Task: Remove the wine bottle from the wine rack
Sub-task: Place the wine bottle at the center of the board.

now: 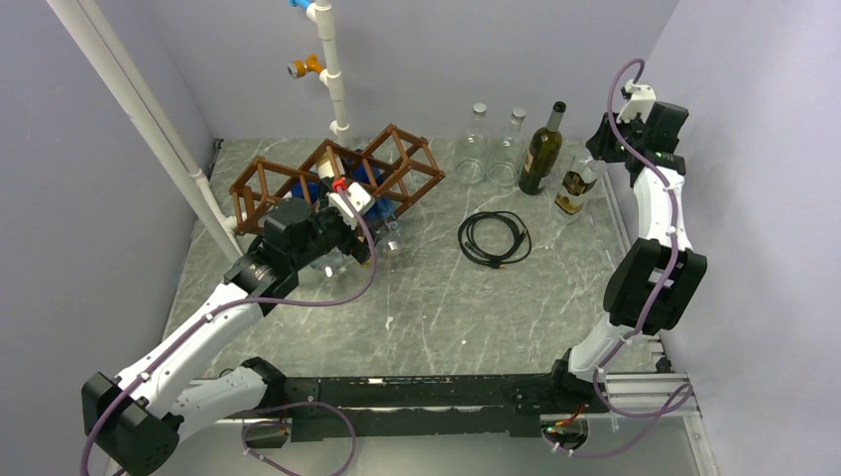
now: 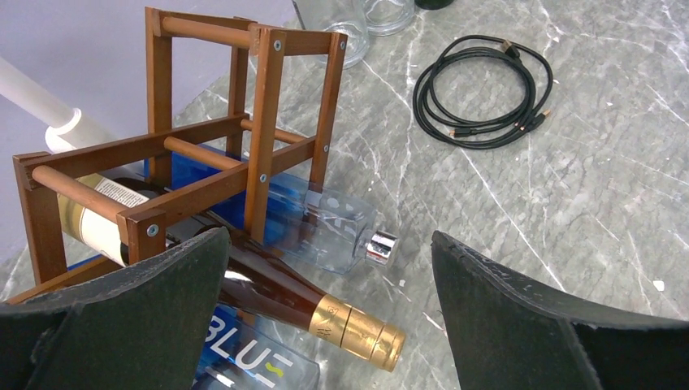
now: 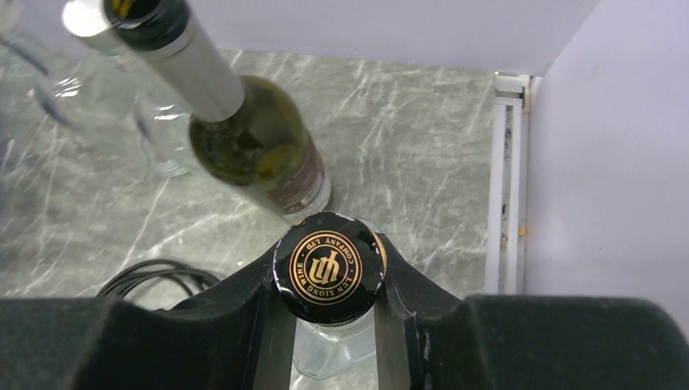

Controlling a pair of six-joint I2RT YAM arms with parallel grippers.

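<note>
Two black pads (image 2: 146, 309) of the left gripper (image 2: 327, 244) stand wide apart with nothing between them gripped, and we're looking at a slant at the wine bottle (image 2: 276, 288). It lies on its side with its neck poking out of the wine rack (image 2: 260, 122) towards us. The gold end sits in the gap between the pads, nearer the right one. Its body is tucked into a lower cell of the brown wooden frame, down near the table (image 2: 569, 203).

We can't see everything. The left pad covers part of the bottle's shoulder, so we cannot tell whether it touches the glass. The rack's bars cross the label and its print is unreadable. From the overhead camera the arm's wrist hides the bottle almost entirely. A clear bottle (image 2: 325, 227) with a chrome cap lies just beside it, and a blue-labelled bottle (image 2: 244, 357) is cut off at the bottom edge.

As for looks, we see dark brown glass, a gold foil neck and a cream label at the far end.

Over on the right, well apart from the rack, the right gripper (image 3: 329, 272) is clamped on the neck of a small bottle (image 3: 333, 349) with a black, gold-printed cap. That one stands next to a dark green bottle (image 3: 260, 158).
</note>
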